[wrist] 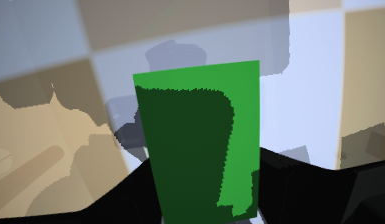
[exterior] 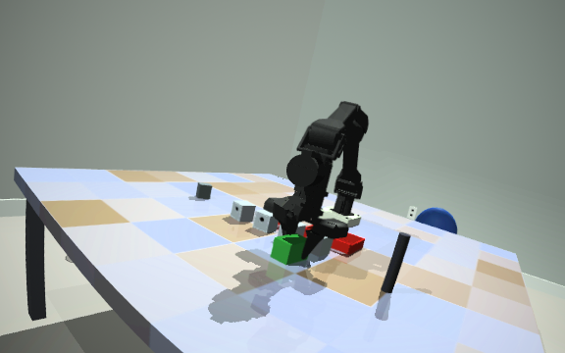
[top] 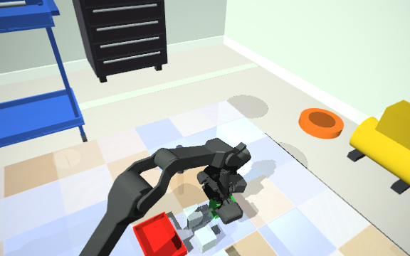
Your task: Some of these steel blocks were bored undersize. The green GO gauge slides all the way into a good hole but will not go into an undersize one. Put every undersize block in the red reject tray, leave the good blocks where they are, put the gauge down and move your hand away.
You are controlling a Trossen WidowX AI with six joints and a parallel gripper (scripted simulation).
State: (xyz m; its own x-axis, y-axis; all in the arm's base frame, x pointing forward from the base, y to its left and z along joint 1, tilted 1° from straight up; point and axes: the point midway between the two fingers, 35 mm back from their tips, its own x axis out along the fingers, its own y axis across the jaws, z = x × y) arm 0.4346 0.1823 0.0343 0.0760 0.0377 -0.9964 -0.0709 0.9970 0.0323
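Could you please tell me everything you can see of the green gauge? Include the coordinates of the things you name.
The gauge (top: 213, 212) (exterior: 287, 250) (wrist: 193, 145) has a blocky, flat-faced, plain green body, partly in shadow, its material unclear. It is clamped in the pincer (top: 223, 210) (exterior: 294, 242) (wrist: 208, 190), near the steel blocks. Whether its pin is in a hole cannot be told.
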